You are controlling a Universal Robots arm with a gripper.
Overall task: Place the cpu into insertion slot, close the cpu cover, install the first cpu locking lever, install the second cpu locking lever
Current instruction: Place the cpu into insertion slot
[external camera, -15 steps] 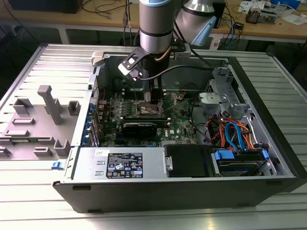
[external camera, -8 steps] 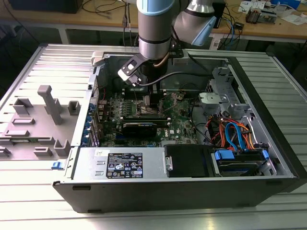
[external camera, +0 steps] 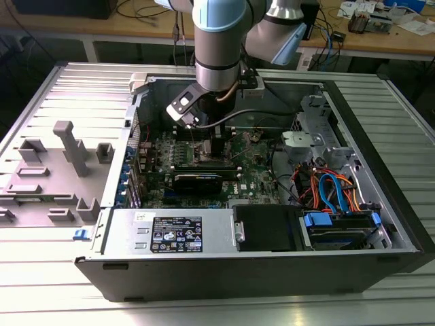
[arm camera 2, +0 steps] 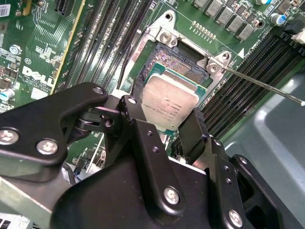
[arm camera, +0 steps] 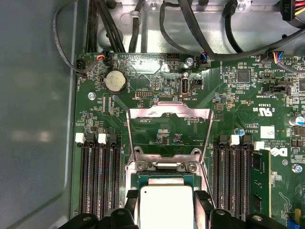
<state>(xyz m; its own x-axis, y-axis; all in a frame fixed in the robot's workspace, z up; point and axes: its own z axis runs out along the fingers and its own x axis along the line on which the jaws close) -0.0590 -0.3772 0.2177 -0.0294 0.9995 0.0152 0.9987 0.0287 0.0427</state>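
1. The claw (arm camera 2: 164, 113) is closed down to the width of the chip. Its two black fingers (arm camera 2: 136, 117) press on opposite edges of the cpu (arm camera 2: 169, 98), as both wrist views show.
2. The cpu hangs low over the insertion slot (arm camera 2: 180, 64), with part of the dark contact field uncovered. I cannot tell whether it touches.
3. It looks light, thin and stiff, with a smooth metal top that would likely slip. The contacts are probably fragile, so the edges are the safe hold.
4. The cpu cover (arm camera: 164, 112) stands swung up just behind the slot, and a thin lever (arm camera 2: 267, 87) angles clear.
5. Long memory slots (arm camera 2: 238, 93) flank the slot closely on the green board (arm camera: 238, 95), so side room is tight.
6. The open case (external camera: 272, 272) rests on a slatted metal desk (external camera: 41, 285).
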